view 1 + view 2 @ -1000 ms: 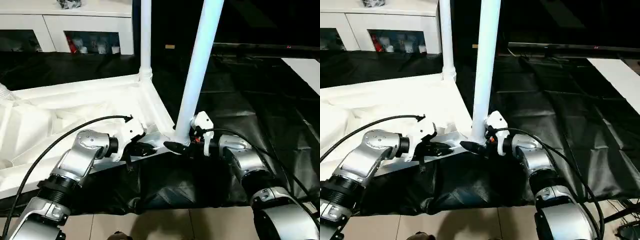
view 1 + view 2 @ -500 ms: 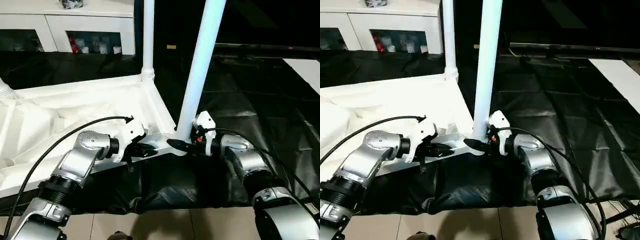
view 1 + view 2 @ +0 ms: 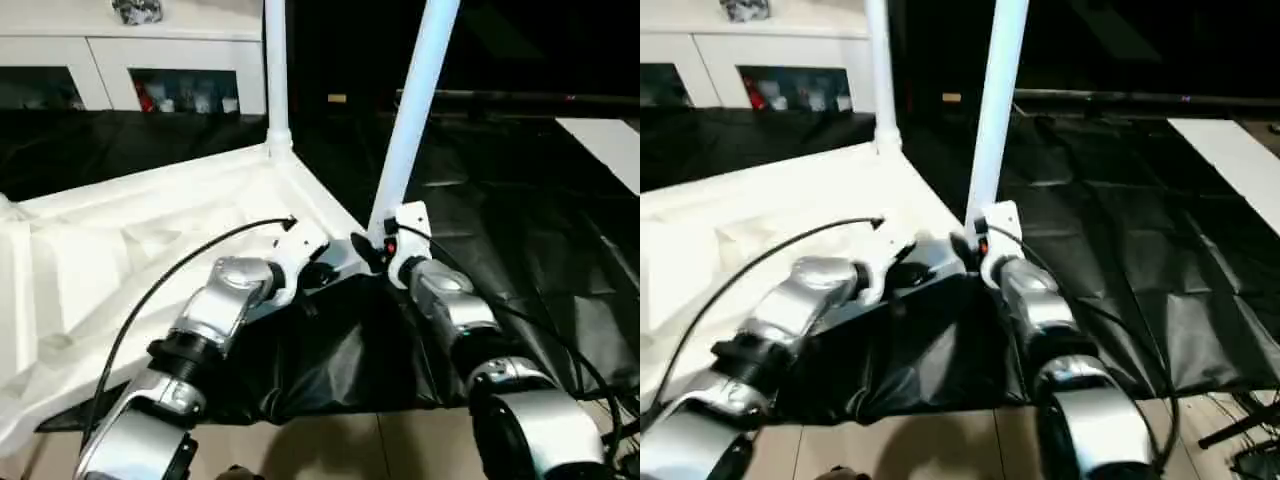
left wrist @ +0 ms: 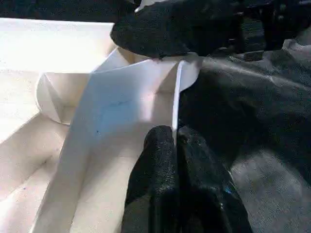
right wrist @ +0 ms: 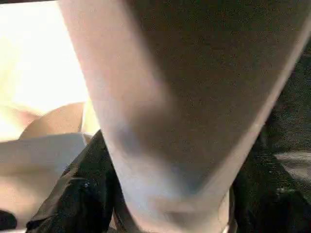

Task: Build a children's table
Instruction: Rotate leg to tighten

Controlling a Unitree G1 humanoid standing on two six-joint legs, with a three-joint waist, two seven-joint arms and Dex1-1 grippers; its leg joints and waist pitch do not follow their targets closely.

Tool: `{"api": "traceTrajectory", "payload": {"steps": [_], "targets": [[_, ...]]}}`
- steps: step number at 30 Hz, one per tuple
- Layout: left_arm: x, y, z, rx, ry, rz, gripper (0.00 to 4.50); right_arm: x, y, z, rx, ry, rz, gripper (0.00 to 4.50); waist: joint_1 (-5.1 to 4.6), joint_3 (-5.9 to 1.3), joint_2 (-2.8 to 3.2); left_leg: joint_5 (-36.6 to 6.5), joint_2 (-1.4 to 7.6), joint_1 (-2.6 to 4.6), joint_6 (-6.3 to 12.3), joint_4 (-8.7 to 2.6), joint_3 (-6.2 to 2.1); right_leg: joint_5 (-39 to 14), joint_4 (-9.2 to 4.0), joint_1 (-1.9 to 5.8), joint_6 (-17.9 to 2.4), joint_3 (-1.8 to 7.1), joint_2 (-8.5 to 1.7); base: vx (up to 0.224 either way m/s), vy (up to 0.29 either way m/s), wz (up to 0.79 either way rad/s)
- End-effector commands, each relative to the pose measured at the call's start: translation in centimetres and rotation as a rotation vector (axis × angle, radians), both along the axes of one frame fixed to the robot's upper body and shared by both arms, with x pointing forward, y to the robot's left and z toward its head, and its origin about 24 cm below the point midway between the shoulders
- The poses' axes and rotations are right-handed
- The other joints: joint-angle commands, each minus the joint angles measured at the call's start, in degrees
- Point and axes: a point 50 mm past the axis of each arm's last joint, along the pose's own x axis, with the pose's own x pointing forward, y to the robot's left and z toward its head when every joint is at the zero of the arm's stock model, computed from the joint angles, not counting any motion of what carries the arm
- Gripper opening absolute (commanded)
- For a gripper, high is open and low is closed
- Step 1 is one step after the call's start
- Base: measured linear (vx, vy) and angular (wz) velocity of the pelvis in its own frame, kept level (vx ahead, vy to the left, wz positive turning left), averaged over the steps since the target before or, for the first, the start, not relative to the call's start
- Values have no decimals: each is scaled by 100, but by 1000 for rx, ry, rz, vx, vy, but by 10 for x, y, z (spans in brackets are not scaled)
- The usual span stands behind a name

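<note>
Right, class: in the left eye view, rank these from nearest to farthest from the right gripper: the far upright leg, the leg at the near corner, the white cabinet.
1. The near-corner leg, rising right at the right gripper.
2. The far upright leg, at the tabletop's back corner, to the left.
3. The white cabinet, behind the table, far left.

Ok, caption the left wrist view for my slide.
Left gripper shut on the tabletop rim beside the corner socket.

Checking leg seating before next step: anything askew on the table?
Yes. The near white tubular leg leans right out of its corner socket, while the far white leg stands upright. The right gripper is at the leaning leg's base.
</note>
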Motion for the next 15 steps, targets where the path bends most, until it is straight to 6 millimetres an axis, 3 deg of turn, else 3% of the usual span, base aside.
{"api": "traceTrajectory", "payload": {"steps": [1,2,3,6,11,15], "targets": [[16,-14,29,-39,-154,88,0,-16,58,-7,53,53,204,267,-22,-446,20,-1660,224,157,-103,-417,-151,-1797,-483,187,-993,232,-453,0,0,0],[14,-19,29,-49,-156,40,0,-17,64,-2,70,23,243,322,-24,-453,25,-1561,227,146,-56,-411,-144,-1637,-467,201,-1025,234,-450,0,0,0],[13,-20,29,-52,-156,26,0,-17,65,-1,77,15,255,336,-19,-464,27,-1445,228,140,-16,-403,-136,-1451,-444,212,-1067,235,-448,0,0,0],[7,-16,26,-60,-149,-38,0,-16,54,-1,81,8,283,358,-45,-471,30,-1330,230,111,62,-404,-139,-1174,-409,246,-1165,224,-444,0,0,0],[-4,-9,25,-82,-118,-134,0,-15,39,-2,50,-12,321,404,-74,-457,44,-1404,245,115,85,-405,-142,-1243,-411,251,-1273,227,-460,0,0,0],[-16,7,21,-70,-87,-241,0,-18,19,-1,8,-45,458,404,-106,-448,45,-1448,259,119,128,-402,-138,-1277,-411,245,-1313,234,-451,0,0,0]]}}
